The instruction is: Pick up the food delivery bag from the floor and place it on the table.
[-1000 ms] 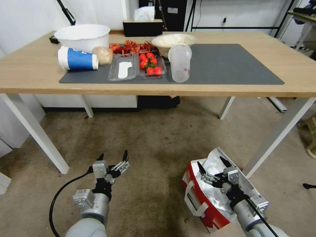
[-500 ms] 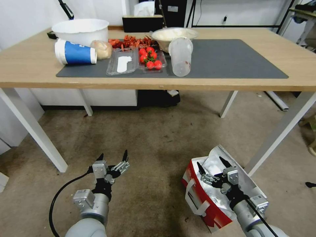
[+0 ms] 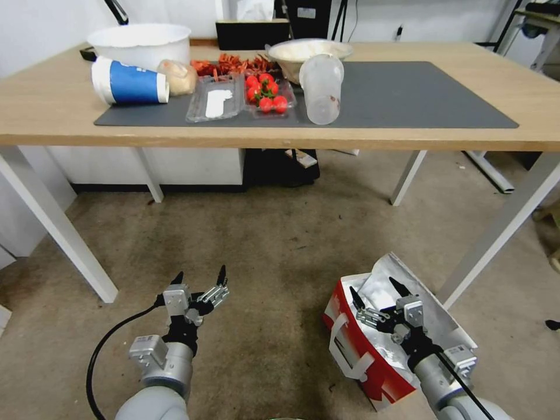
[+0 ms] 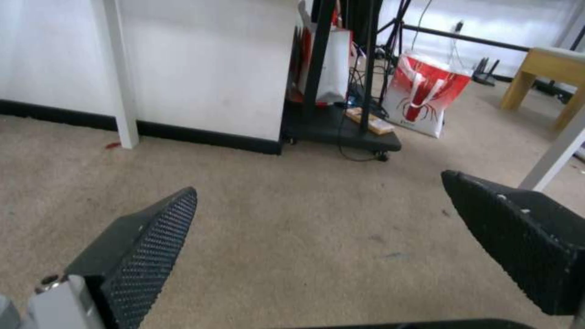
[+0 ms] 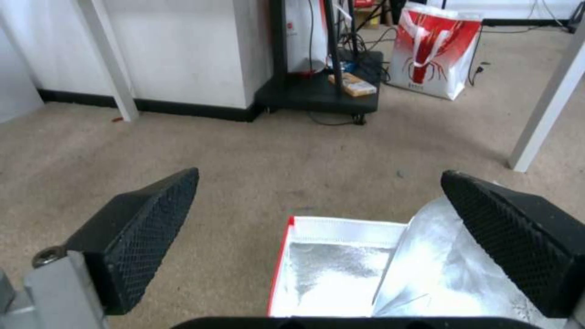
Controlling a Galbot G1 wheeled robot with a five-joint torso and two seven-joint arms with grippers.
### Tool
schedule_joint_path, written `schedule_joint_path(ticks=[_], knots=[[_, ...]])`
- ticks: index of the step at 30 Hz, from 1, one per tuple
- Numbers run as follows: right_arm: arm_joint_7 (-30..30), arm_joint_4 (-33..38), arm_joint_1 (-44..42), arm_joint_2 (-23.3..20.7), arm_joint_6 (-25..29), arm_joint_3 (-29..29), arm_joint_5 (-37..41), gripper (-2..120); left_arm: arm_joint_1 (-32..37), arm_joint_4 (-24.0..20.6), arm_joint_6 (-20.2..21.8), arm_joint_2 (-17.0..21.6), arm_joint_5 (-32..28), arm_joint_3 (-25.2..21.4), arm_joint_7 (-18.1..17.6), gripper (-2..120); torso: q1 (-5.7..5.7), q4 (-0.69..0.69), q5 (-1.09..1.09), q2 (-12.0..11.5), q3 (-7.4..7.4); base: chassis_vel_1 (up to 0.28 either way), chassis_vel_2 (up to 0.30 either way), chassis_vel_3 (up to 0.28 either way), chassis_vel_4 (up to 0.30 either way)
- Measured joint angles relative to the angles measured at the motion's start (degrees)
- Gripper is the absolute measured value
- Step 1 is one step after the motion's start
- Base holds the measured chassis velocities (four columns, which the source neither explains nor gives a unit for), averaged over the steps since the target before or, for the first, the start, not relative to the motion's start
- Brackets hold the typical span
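The food delivery bag (image 3: 373, 373) lies on the carpet at the lower right, red outside with white strap handles, its top open to silver foil lining (image 5: 341, 269). My right gripper (image 3: 373, 287) hangs open just above the bag's open top, holding nothing; in the right wrist view the right gripper (image 5: 320, 173) has the bag's rim below its fingers. My left gripper (image 3: 200, 273) hovers open over bare carpet at the lower left, and the left wrist view shows the left gripper (image 4: 320, 183) empty. The table (image 3: 408, 137) stands ahead with a dark grey mat (image 3: 408, 93).
On the mat's left half sit a white bowl (image 3: 140, 41), a tipped blue cup (image 3: 128, 81), a tomato tray (image 3: 265, 96) and a clear cup (image 3: 321, 87). A white table leg (image 3: 496, 233) slants down beside the bag. Another red-and-white bag (image 5: 436, 45) stands near a black cart (image 5: 320, 93).
The whole head picture has shifted: the table sits higher and flatter, so the camera moved. Both grippers stay open, the right one still over the bag.
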Motion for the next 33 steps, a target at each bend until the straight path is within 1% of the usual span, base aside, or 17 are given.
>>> schedule_joint_path(ticks=[5,6,9,12,14,16,19,20,25,33], knots=[[-0.01,0.03,-0.05,0.00,0.00,0.03,0.02,100,0.04,-0.05,0.00,0.01,-0.08,0.06,-0.03,100,-0.17,0.00,0.00,-1.05,-0.90,0.000,0.000,0.000,0.000],[-0.02,0.04,-0.04,0.00,0.00,0.04,0.04,100,0.05,-0.09,0.00,0.02,-0.13,0.07,-0.03,100,-0.19,0.00,0.00,-1.48,-1.31,0.000,0.000,0.000,0.000],[-0.02,0.05,-0.02,0.02,0.00,0.04,0.04,100,0.06,-0.10,0.00,0.03,-0.16,0.07,-0.04,100,-0.21,0.00,0.00,-1.86,-1.65,0.000,0.000,0.000,0.000],[-0.04,0.04,-0.01,0.08,0.03,0.04,0.04,100,0.06,-0.12,0.00,0.06,-0.22,0.04,-0.08,100,-0.32,0.00,0.00,-2.88,-2.57,0.000,0.000,0.000,0.000],[-0.04,0.05,-0.01,0.08,0.03,0.04,0.04,100,0.06,-0.12,0.00,0.06,-0.22,0.04,-0.08,100,-0.32,0.00,0.00,-2.91,-2.60,0.000,0.000,0.000,0.000],[-0.06,0.05,-0.01,0.05,0.05,0.06,0.04,100,0.06,-0.14,0.01,0.06,-0.22,0.03,-0.10,100,-0.39,0.00,0.00,-3.73,-3.34,0.000,0.000,0.000,0.000],[-0.06,0.05,-0.02,0.02,0.06,0.08,0.05,100,0.08,-0.20,0.01,0.04,-0.21,0.03,-0.10,100,-0.40,0.00,0.00,-4.10,-3.72,0.000,0.000,0.000,0.000],[-0.07,0.05,-0.02,-0.02,0.08,0.11,0.09,100,0.12,-0.22,0.01,0.02,-0.18,0.04,-0.12,100,-0.45,0.00,0.00,-4.57,-3.95,0.000,0.000,0.000,0.000],[-0.07,0.05,-0.08,-0.10,0.10,0.16,0.16,100,0.22,-0.29,0.00,-0.05,-0.06,0.03,-0.13,100,-0.57,0.00,0.00,-5.06,-3.94,0.000,0.000,0.000,0.000],[-0.10,0.13,-0.16,-0.12,0.18,0.18,0.22,100,0.38,-0.40,-0.14,-0.09,0.13,0.03,-0.13,100,-0.58,0.00,0.00,-5.02,-3.94,0.000,0.000,0.000,0.000]])
